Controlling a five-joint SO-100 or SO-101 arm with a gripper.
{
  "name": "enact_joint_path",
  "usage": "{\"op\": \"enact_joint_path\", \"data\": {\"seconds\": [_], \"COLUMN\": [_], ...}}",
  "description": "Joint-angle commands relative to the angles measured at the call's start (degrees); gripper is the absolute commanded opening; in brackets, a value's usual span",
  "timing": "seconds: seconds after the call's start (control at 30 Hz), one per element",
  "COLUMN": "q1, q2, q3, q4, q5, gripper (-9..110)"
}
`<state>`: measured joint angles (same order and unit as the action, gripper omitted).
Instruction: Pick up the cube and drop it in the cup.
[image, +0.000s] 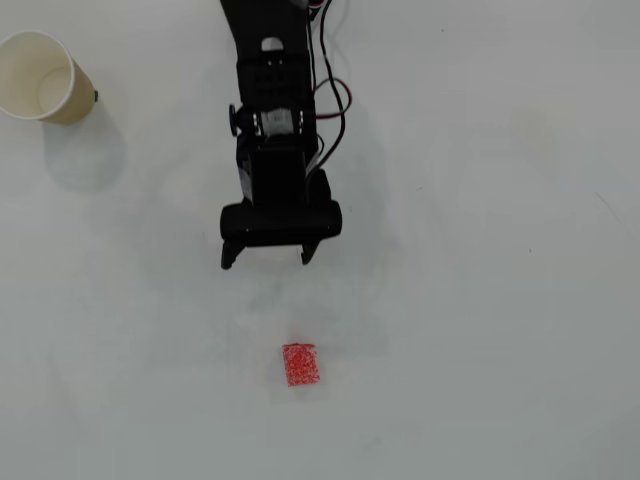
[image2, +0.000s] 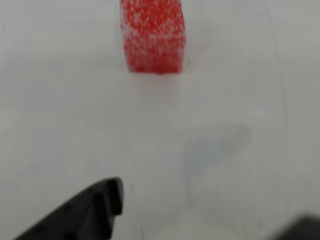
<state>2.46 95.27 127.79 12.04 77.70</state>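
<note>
**Entry: arm poised short of the cube, nothing held**

- **Gripper** (image: 269, 258): black, seen from overhead pointing down the picture. Its fingers (image2: 95, 207) stand spread apart and empty; the wrist view shows one at bottom left and only a dark sliver of the other at the bottom right corner.
- **Cube** (image: 300, 364): red, speckled, lying alone on the white worktop (image: 480, 300), beyond the fingertips and a little to the robot's left of the midline between them. Not touched.
- **Cup** (image: 45, 78): cream paper, at the upper left corner overhead, well apart from both arm and cube. Whether it stands upright or leans cannot be told.

**Risks, as judged:** the cube sits off-centre to the spread fingers, so a straight advance might clip it with one finger and push it away instead of straddling it. Its grainy, sponge-like surface may squash or slip under a corner grip. The long carry to the cup leaves room for a drop.

**View differences:** only the overhead view shows the cup and the arm's body with its wires (image: 335, 100). Only the wrist view (image2: 152, 37) shows the cube's side face.
</note>
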Motion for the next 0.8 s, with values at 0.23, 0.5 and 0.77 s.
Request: {"op": "enact_joint_path", "data": {"seconds": [0.23,0.5,0.77], "q1": [-2.37,-4.13,-4.66], "q2": [-5.98,-9.84,-13.89], "q3": [-14.77,-18.19,-21.36], "q4": [-4.66,-7.03,-8.44], "q5": [0.09,0.00,-0.09], "gripper": [39,42,42]}}
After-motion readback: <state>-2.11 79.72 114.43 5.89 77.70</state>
